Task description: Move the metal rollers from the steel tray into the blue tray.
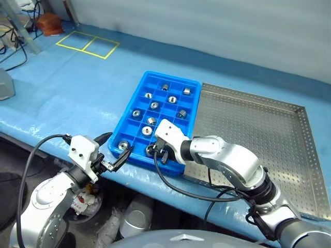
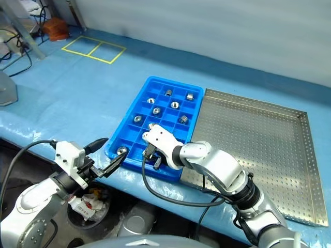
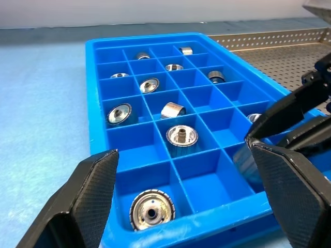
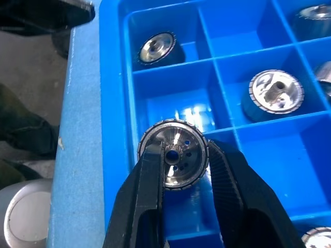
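Right gripper (image 4: 185,170) clamps a metal roller (image 4: 175,161) between its fingertips, above the blue tray (image 4: 116,103).

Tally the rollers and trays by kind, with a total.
metal rollers: 12 (11 lying in compartments, 1 held in the right gripper)
blue tray: 1
steel tray: 1
Total: 14
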